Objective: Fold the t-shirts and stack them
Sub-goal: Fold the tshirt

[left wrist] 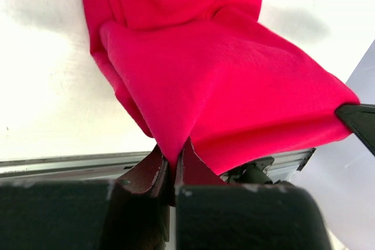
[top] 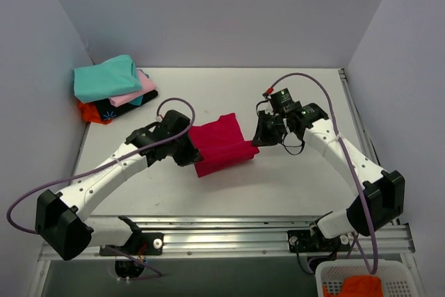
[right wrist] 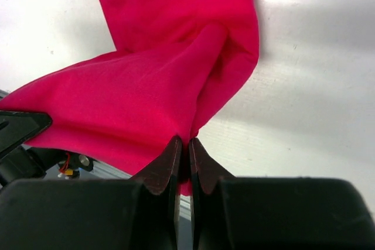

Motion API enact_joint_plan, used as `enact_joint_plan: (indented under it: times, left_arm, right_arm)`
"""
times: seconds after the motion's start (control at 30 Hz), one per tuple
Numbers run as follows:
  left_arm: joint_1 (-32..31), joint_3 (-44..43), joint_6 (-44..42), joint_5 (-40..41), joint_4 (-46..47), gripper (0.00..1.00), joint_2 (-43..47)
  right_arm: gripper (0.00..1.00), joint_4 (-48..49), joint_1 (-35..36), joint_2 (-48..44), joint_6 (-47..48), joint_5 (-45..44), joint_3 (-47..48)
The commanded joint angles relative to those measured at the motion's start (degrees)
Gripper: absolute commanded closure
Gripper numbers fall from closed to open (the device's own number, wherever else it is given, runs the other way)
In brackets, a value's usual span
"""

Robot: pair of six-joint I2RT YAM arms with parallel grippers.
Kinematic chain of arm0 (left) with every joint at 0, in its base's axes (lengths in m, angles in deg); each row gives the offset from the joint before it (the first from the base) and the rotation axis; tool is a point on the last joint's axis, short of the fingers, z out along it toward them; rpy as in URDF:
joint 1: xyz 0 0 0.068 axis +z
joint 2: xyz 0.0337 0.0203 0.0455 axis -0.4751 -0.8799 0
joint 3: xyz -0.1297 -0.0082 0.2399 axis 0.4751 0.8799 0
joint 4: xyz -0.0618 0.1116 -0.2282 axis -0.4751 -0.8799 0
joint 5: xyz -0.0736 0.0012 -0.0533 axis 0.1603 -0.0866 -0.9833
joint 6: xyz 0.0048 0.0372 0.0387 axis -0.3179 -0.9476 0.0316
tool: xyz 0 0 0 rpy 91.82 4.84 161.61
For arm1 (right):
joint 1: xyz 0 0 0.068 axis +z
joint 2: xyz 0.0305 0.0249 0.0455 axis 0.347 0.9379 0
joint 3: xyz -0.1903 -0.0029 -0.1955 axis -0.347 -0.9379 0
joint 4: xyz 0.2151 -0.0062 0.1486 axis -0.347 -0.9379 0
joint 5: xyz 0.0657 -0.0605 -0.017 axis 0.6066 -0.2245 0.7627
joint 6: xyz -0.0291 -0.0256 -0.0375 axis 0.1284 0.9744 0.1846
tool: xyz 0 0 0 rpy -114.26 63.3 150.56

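Clenched tight at the left gripper (top: 192, 148) on a pinch of the crimson-red t-shirt (top: 221, 145), at the garment's left end. In the left wrist view, dark fingertips of the left gripper (left wrist: 174, 156) pressed together with a peak of red cloth (left wrist: 222, 86) nipped between them. Likewise clenched at the right gripper (top: 259, 137), grasping the same t-shirt at its right end; in the right wrist view, jaws of the right gripper (right wrist: 183, 144) closed on a thin ridge of the fabric (right wrist: 158, 86).

Between the two grips, red cloth stretched across in a broad, slightly sagging sheet, raised at the pinched points. Beyond that, the remainder folded double and resting on the white table (top: 278, 186), roughly at its middle, between the two arms.

Farther out, in the far left corner of the table, well apart from the red t-shirt: a pile with a teal shirt (top: 104, 78) on top, a pink shirt (top: 142, 88) under it, then a black shirt (top: 132, 106) and an orange shirt (top: 94, 111) at the bottom, edges poking out.

At the near right, off the table edge, a white mesh basket (top: 327, 282) with an orange cloth (top: 361, 289) inside.
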Motion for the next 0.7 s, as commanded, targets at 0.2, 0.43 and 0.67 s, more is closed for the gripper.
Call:
enact_joint_plan:
  times: [0.2, 0.43, 0.67]
  left_arm:
    - [3.4, -7.86, -5.68, -0.85, -4.01, 0.97, -5.67]
    - [7.62, -7.6, -6.74, -4.71, -2.96, 0.96, -5.76]
    - [16.83, -9.35, -10.78, -10.69, 2.12, 0.96, -12.51]
  right_arm:
    - [1.0, -2.68, -2.52, 8.75, 4.79, -4.49, 9.55]
    - [1.0, -2.25, -3.05, 12.89, 5.06, -3.34, 13.42]
    - [1.0, -1.28, -3.49, 25.6, 5.76, -2.55, 24.37]
